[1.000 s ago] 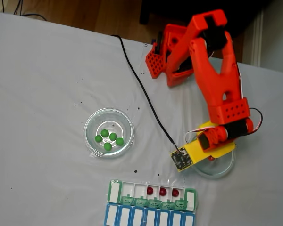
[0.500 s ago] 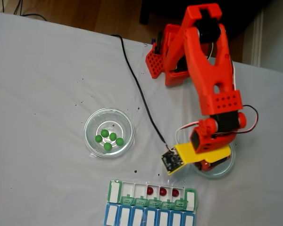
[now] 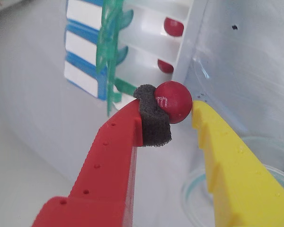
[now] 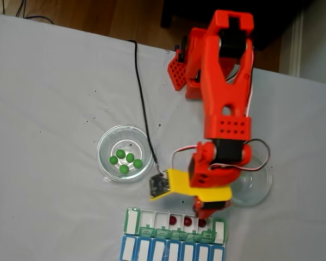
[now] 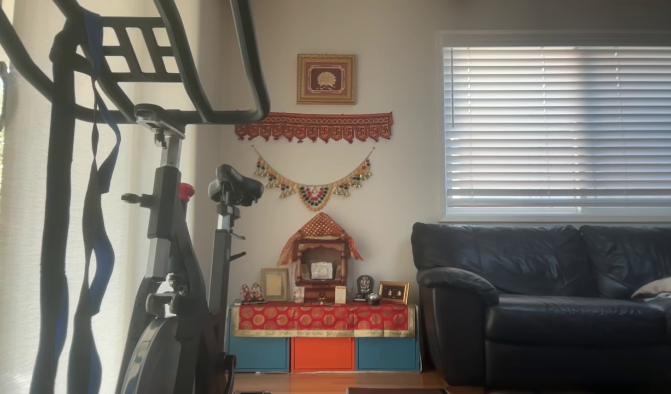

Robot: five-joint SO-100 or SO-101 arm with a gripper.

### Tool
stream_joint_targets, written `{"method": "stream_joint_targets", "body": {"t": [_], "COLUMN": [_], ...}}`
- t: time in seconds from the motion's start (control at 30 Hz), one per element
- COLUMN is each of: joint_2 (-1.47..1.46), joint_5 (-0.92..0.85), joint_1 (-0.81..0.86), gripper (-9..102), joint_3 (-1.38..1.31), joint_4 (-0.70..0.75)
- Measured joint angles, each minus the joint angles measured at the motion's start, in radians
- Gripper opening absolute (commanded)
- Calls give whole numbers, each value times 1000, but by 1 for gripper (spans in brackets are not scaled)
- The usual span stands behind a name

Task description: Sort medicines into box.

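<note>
The jaws (image 3: 180, 111) clench 1 dark red ball (image 3: 174, 101), pinched between a black foam pad (image 3: 154, 120) on the red finger (image 3: 114, 156) and the tip of the yellow finger (image 3: 227, 161), in the wrist view. The ball hangs above the white bench (image 4: 54, 98), just short of the pill organizer's green row (image 3: 114, 52), where 3 more red balls (image 3: 173, 26) lie in open compartments. The blue row (image 3: 83, 56) adjoins it on the far side.

In the fixed view, the orange arm (image 4: 225, 92) reaches down toward the organizer (image 4: 174, 227), its gripper (image 4: 204, 209) at the upper edge of the green row near the right end. 2 red balls (image 4: 173, 220) show plainly in adjoining compartments there; the gripper overlaps the next. 5 green balls (image 4: 125, 159) sit clustered in a clear glass dish (image 4: 125, 152) to the left, well apart from the organizer. A 2nd glass dish (image 4: 255, 187) lies beside the arm on the right. A black cable (image 4: 144, 103) trails across the bench to the small board (image 4: 159, 186) on the wrist.

The other view shows a living room with an exercise bike (image 5: 171, 230), a dark sofa (image 5: 548, 295) and a decorated wall shrine (image 5: 320, 262).
</note>
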Motion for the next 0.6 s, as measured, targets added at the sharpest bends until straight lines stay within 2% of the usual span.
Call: {"method": "stream_joint_targets", "body": {"t": [0.6], "joint_2": [-204], "joint_5": [5], "joint_1": [140], "gripper": [1], "joint_3": [-175], "joint_4": [29]}}
